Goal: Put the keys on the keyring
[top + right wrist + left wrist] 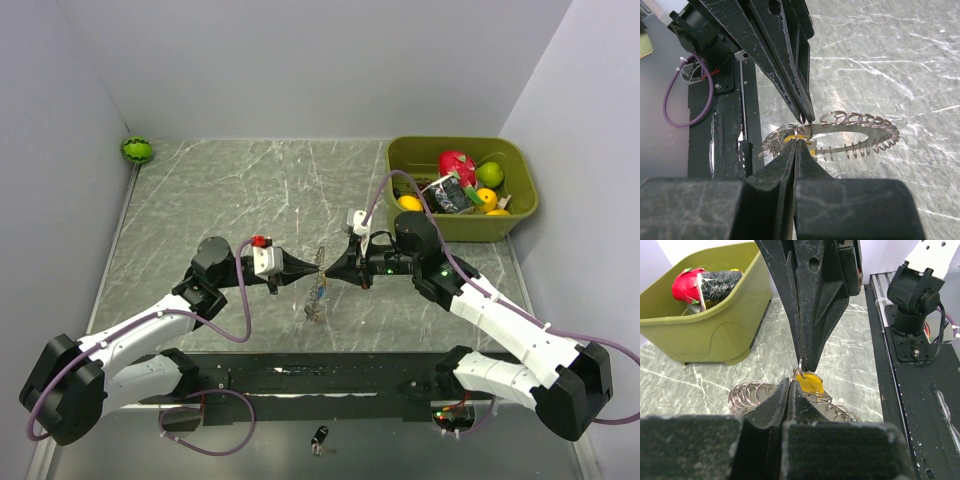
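My left gripper (316, 268) and right gripper (330, 272) meet tip to tip above the table's middle, both shut. The keyring (318, 298) hangs tilted just below them. It is a flat grey band (865, 131) edged with many small wire loops (747, 392). In the left wrist view my left gripper (789, 381) pinches the band's near edge. My right gripper (807, 365) comes in from above, nipping a small wire loop with a yellow-headed key (811, 381) under it. In the right wrist view the yellow key (790, 137) sits behind my right gripper (797, 141). My left gripper (807, 119) touches the ring's rim.
An olive bin (520, 215) of toy fruit stands at the back right. A green ball (137, 150) lies in the back left corner. A small black fob (318, 437) lies by the front edge, beyond the black mounting rail (300, 378).
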Available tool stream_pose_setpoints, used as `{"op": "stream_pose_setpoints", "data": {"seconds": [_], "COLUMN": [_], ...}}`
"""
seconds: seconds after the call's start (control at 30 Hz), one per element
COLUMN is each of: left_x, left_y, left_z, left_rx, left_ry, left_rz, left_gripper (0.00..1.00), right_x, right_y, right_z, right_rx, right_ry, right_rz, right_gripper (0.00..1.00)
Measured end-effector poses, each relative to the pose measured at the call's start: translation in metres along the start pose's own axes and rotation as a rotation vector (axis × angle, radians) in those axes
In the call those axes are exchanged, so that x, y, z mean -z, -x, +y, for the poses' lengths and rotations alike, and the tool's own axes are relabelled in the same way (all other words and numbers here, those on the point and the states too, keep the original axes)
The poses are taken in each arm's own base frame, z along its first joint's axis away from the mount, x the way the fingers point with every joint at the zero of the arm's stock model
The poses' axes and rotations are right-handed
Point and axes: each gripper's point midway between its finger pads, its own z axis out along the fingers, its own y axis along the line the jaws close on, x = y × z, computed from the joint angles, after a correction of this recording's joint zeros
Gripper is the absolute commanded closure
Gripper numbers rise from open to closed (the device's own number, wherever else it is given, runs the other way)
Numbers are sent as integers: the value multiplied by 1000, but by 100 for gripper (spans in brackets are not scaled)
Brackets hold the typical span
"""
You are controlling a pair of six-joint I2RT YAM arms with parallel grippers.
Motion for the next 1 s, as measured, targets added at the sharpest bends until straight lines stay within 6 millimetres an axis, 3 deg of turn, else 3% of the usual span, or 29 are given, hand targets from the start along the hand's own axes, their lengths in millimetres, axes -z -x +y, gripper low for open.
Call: {"op": "stream_pose_setpoints", "data": {"seconds": [1.0], "left_x": [-2], "left_y": [-2], "left_z": [-2], "left_rx": [4], "left_ry": [-16], "left_rz": [14], "left_gripper": [99], "right_x": [-1], "right_y": [6], "right_z": [2], "right_rx": [12], "right_ry": [11], "right_rz": [-8], "right_gripper": [100]}}
